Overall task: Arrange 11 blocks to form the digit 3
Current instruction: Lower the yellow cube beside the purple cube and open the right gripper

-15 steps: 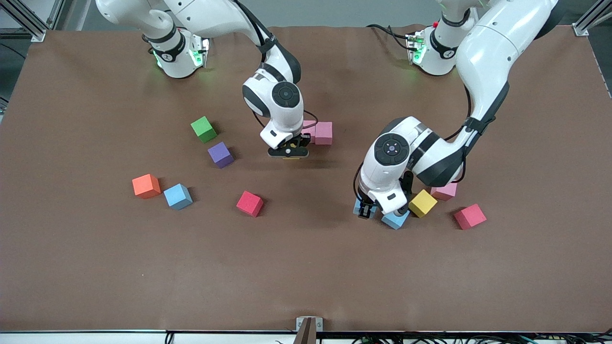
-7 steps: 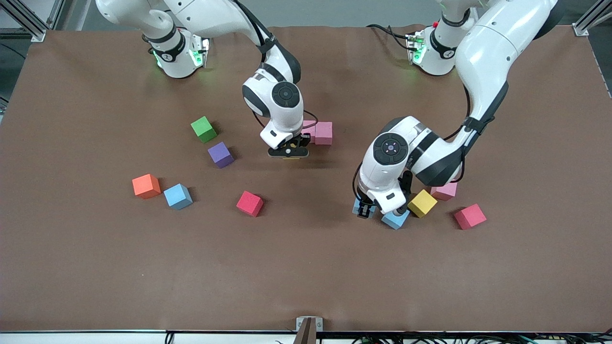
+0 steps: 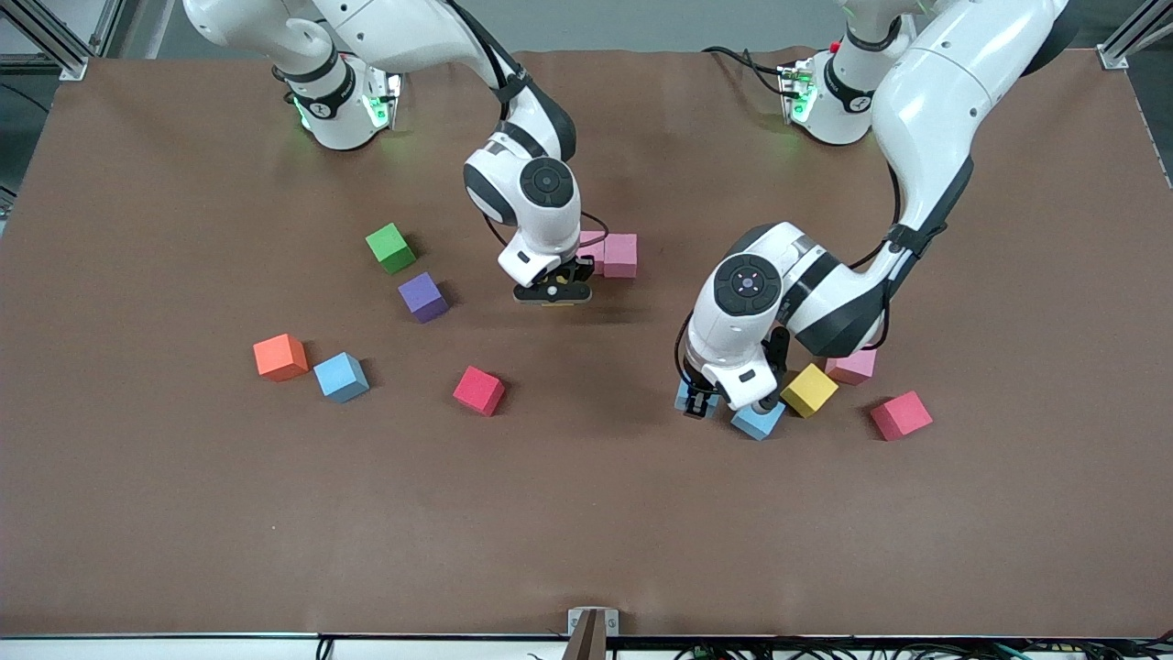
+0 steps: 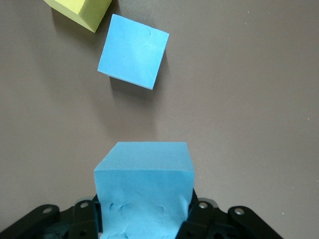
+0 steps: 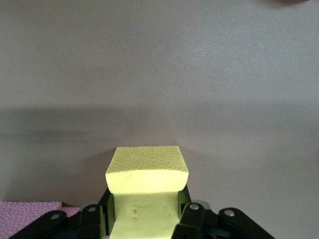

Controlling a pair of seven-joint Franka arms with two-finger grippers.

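Observation:
My right gripper (image 3: 553, 295) is shut on a yellow block (image 5: 147, 181), low over the table beside a pink block (image 3: 620, 255); more pink next to that block is partly hidden by the hand. My left gripper (image 3: 700, 403) is shut on a light blue block (image 4: 143, 184), well above the table next to another light blue block (image 3: 759, 421) (image 4: 133, 51). A yellow block (image 3: 810, 390), a pink block (image 3: 853, 368) and a red block (image 3: 901, 414) lie close by. A purple block (image 3: 422, 296), a light blue block (image 3: 341, 377) and a red block (image 3: 478, 390) lie toward the right arm's end.
A green cube (image 3: 390, 247) sits beside the purple block, and an orange cube (image 3: 279, 357) nearly touches the light blue one near it. The brown table (image 3: 586, 532) stretches bare toward the front camera. A small bracket (image 3: 592, 628) sits at the front edge.
The left gripper has stayed in place with its light blue block. The right arm holds still.

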